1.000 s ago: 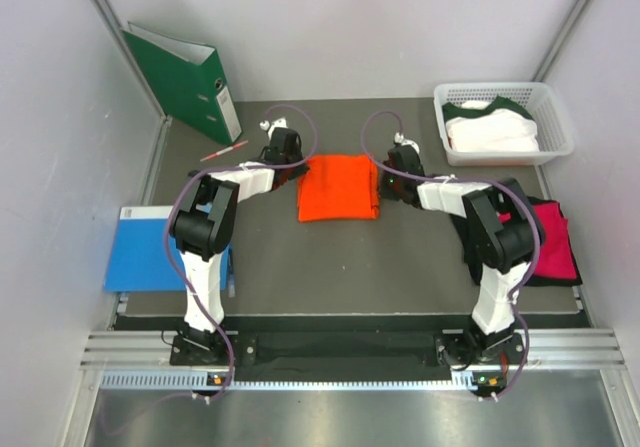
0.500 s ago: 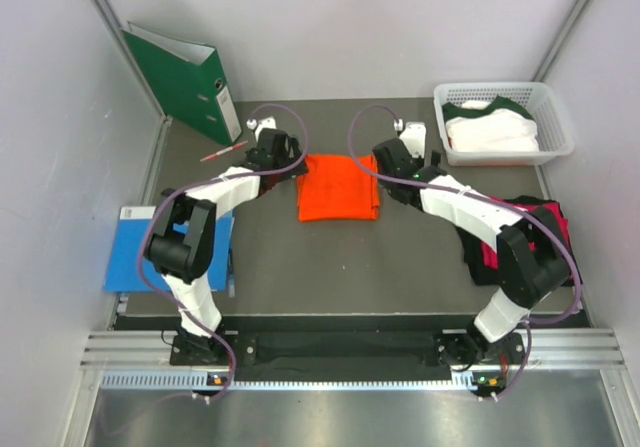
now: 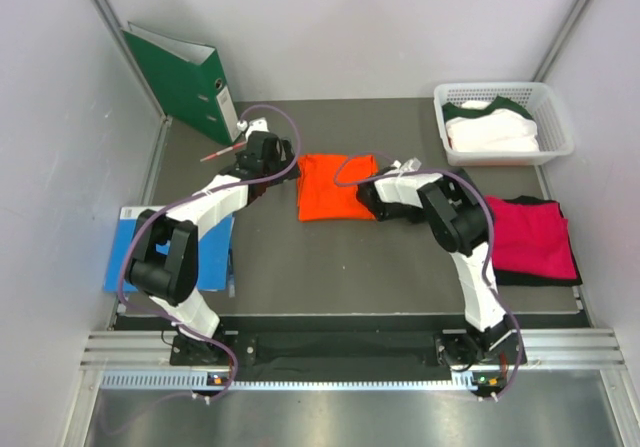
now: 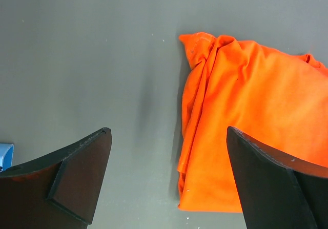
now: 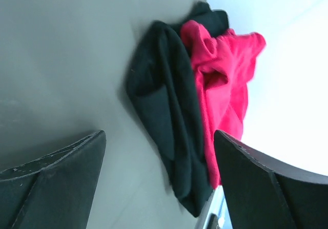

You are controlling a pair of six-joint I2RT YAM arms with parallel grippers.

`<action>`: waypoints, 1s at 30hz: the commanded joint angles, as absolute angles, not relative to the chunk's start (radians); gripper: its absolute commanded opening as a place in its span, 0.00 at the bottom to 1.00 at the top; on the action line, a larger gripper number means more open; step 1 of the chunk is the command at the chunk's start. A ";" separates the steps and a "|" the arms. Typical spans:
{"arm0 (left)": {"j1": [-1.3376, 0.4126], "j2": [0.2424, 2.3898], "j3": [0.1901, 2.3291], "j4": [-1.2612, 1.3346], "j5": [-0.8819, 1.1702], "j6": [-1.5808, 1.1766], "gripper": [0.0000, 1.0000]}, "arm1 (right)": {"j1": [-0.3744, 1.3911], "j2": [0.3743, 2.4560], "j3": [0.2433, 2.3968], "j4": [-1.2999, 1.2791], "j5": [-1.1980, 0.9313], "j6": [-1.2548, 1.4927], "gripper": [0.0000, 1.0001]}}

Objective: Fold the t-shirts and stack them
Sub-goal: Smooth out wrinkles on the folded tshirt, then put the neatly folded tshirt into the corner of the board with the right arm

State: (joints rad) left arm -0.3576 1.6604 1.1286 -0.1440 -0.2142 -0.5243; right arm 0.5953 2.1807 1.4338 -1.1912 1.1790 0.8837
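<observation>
The orange t-shirt (image 3: 338, 187) lies folded in a rectangle on the middle of the table, and its left edge (image 4: 241, 116) shows in the left wrist view. My left gripper (image 3: 266, 155) hovers just left of it, open (image 4: 168, 131), with nothing between its fingers. My right gripper (image 3: 398, 187) is by the shirt's right edge, open (image 5: 159, 132) and empty, facing the right side. There the magenta t-shirt (image 3: 535, 232) (image 5: 225, 75) lies on the black t-shirt (image 3: 530, 278) (image 5: 169, 116). The white t-shirt and a dark green one sit in the basket.
A white basket (image 3: 556, 117) stands at the back right. A green ring binder (image 3: 185, 79) leans at the back left, with a red pen (image 3: 222, 152) near it. A blue folder (image 3: 135, 252) lies at the left edge. Walls close in both sides.
Both grippers opened and let go of the orange shirt's far corners. The left one drew back to the left. The right wrist moved beside the shirt and turned toward the pink and black pile.
</observation>
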 commanded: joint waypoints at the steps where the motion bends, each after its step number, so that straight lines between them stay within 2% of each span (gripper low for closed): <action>1: -0.353 1.654 1.127 -0.137 -0.209 -0.509 0.98 | 0.595 2.158 1.441 -1.430 1.239 1.031 0.85; 12: -0.353 1.646 1.126 -0.127 -0.202 -0.509 0.98 | 0.489 2.157 1.345 -1.408 1.230 1.043 0.84; 19: -0.353 1.638 1.127 -0.130 -0.196 -0.512 0.98 | 0.422 2.042 1.224 -1.067 1.079 0.740 0.84; 22: -0.353 1.634 1.127 -0.132 -0.198 -0.511 0.98 | 0.387 2.006 1.189 -0.924 0.973 0.612 0.79; 25: -0.353 1.632 1.127 -0.135 -0.198 -0.511 0.98 | 0.380 1.990 1.170 -0.848 0.908 0.542 0.47; 26: -0.351 1.631 1.127 -0.137 -0.198 -0.514 0.98 | 0.377 1.987 1.166 -0.835 0.894 0.522 0.18; 27: -0.353 1.629 1.127 -0.140 -0.199 -0.514 0.98 | 0.377 1.979 1.154 -0.803 0.865 0.509 0.01; 30: -0.353 1.623 1.120 -0.146 -0.209 -0.512 0.98 | 0.377 1.962 1.135 -0.763 0.827 0.480 0.00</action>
